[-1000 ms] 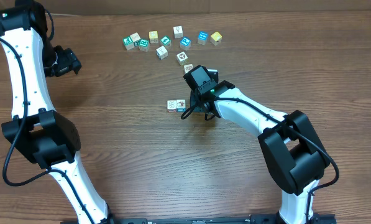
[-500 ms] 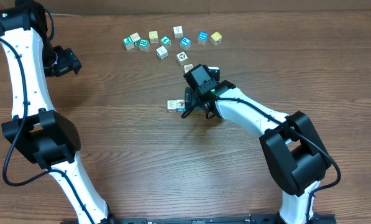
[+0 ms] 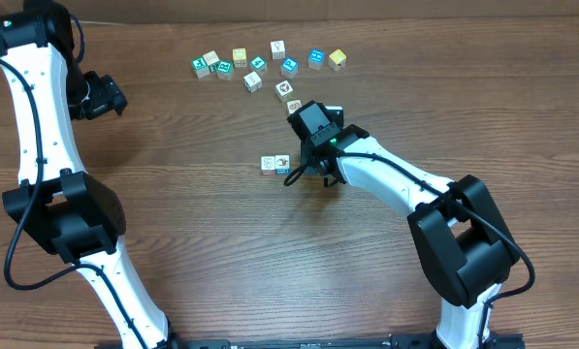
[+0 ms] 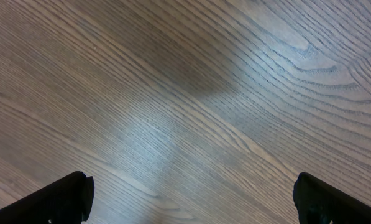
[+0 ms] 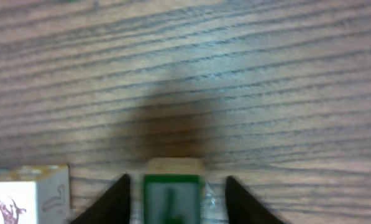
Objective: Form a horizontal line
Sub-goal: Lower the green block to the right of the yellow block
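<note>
In the overhead view a short row of two whitish cubes (image 3: 269, 164) lies at mid-table. My right gripper (image 3: 295, 167) is down at the row's right end. The right wrist view shows a green-faced cube (image 5: 171, 196) between the fingers, on the wood. My right gripper (image 5: 173, 199) is still partly open around it. A whitish cube with a brown picture (image 5: 23, 196) sits just left of the left finger, apart from the green cube. My left gripper (image 4: 188, 199) hangs open over bare wood at the far left (image 3: 100, 95).
A loose cluster of several similar cubes (image 3: 270, 63) is scattered along the back of the table. Two more lie nearer the right arm (image 3: 285, 89). The wooden tabletop (image 3: 221, 233) stretches toward the front.
</note>
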`<action>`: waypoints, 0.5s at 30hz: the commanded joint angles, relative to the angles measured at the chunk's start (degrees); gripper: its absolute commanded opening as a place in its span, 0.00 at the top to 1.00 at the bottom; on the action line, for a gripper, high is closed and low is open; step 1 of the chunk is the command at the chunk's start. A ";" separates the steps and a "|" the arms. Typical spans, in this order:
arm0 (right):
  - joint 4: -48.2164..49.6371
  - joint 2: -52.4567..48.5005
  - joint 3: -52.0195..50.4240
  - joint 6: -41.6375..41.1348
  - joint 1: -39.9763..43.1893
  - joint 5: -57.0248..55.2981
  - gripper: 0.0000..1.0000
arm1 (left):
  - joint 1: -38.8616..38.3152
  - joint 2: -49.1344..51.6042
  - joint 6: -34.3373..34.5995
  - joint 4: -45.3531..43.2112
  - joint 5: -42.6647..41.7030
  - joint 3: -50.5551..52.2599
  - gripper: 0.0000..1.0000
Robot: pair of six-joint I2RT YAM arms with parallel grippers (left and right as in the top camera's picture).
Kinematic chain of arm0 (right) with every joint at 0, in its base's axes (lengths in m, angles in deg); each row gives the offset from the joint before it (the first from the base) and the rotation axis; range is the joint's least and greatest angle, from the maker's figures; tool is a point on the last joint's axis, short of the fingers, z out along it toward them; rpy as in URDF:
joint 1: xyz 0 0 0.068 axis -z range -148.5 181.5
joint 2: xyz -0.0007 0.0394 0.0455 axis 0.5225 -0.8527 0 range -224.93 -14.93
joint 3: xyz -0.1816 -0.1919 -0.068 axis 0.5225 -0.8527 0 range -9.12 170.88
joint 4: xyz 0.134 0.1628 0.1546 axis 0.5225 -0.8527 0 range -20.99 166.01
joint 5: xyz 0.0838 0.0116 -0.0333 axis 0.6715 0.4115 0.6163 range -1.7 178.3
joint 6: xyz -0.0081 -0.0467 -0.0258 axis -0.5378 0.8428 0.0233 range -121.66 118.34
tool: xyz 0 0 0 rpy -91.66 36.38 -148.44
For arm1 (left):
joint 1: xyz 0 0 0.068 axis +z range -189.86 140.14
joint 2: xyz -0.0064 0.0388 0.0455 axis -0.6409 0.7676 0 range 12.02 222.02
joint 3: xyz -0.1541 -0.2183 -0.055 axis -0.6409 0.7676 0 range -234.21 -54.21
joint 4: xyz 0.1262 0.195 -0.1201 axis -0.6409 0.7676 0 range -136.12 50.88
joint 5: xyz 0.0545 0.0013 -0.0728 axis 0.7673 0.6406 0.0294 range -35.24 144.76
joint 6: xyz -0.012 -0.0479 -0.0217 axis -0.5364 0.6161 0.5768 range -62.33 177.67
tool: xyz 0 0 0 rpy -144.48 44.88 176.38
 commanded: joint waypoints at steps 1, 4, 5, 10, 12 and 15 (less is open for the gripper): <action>0.31 2.05 -0.33 0.00 0.09 -0.81 0.66 | -0.17 -0.22 0.81 -0.09 0.55 0.31 0.01; 0.35 2.05 -0.33 0.00 0.09 -0.55 0.67 | -0.17 -0.22 0.81 -0.09 0.55 0.31 0.00; 0.35 2.05 -0.33 -0.02 0.09 -0.33 0.68 | -0.17 -0.22 0.81 -0.09 0.52 0.31 0.00; 0.22 1.95 -0.33 -0.02 0.09 -0.17 0.69 | -0.17 -0.22 0.81 -0.09 0.55 0.31 0.00; 0.17 1.73 -0.33 -0.02 0.09 -0.17 0.69 | -0.17 -0.22 0.81 -0.09 0.52 0.31 0.00; 0.17 0.96 -0.33 -0.04 0.09 -0.17 0.69 | -0.17 -0.22 0.81 -0.09 0.52 0.31 0.01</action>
